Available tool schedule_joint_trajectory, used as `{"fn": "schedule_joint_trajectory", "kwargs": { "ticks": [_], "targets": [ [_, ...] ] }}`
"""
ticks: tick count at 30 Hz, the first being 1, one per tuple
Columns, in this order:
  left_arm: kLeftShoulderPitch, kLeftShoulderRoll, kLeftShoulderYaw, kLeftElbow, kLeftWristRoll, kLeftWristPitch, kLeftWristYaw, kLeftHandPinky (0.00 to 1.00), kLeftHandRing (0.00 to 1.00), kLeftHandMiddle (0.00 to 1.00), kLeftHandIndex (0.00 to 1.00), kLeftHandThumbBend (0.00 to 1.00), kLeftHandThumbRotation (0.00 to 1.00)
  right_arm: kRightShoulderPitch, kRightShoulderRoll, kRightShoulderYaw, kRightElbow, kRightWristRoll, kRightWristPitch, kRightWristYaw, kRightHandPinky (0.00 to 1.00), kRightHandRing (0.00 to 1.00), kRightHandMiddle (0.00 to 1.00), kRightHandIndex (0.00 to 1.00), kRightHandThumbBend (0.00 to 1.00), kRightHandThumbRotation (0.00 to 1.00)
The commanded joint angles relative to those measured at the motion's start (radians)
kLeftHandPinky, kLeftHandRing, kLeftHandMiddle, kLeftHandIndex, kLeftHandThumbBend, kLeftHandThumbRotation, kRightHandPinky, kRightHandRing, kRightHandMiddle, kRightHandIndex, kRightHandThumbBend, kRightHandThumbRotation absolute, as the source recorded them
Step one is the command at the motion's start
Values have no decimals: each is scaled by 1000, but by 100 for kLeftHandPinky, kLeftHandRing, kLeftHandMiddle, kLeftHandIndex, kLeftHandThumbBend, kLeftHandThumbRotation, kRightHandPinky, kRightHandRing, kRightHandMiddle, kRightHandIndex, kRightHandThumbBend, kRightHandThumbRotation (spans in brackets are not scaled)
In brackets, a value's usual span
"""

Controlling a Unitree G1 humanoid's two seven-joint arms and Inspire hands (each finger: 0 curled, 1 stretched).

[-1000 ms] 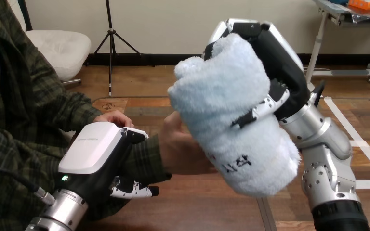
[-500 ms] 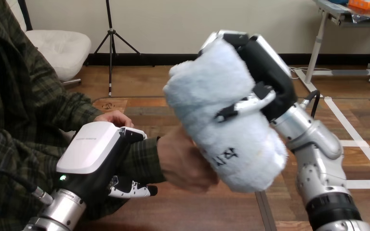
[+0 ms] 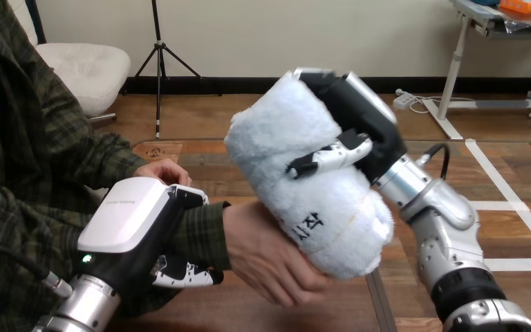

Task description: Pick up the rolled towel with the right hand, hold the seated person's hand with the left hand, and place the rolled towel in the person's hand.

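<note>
A pale blue rolled towel (image 3: 297,173) is held up at the view's middle, tilted, with my right hand (image 3: 359,131) shut round its upper part. Its lower end rests against the person's hand (image 3: 263,252), which lies with its back up. My left hand (image 3: 135,228) is wrapped round the person's wrist in the green checked sleeve, fingers curled under it. The person's other hand (image 3: 160,169) rests behind my left hand.
The wooden table (image 3: 283,311) runs under both arms. The person sits close at the view's left, their arm passing through my left hand's grip. My right forearm (image 3: 442,228) rises from the lower right.
My right hand has carried the towel down and to the left, against the person's hand. The person's hand has turned palm down. My left hand has stayed on the wrist.
</note>
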Motion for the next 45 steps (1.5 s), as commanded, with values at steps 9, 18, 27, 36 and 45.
{"fn": "schedule_joint_trajectory", "kwargs": {
  "ticks": [9,18,27,36,45],
  "targets": [
    [53,-6,15,-124,-33,-24,-32,29,31,36,38,93,0,-231,-39,-34,226,-67,-32,-95,1,5,10,13,53,0],
    [81,-4,33,-160,-33,-21,-43,31,32,36,38,93,0,-270,-72,-19,278,-139,-28,-186,1,6,11,13,54,0],
    [103,-8,47,-182,-32,-18,-56,31,32,37,38,93,0,-291,-95,-31,307,-170,-26,-209,1,5,10,13,51,0],
    [112,-14,53,-192,-32,-16,-67,30,31,36,38,93,0,-298,-117,-35,318,-189,-22,-216,1,5,10,13,51,0],
    [112,-20,50,-192,-32,-19,-72,30,32,37,38,93,0,-293,-122,-40,321,-195,-32,-210,1,5,10,13,52,0]
  ]
}}
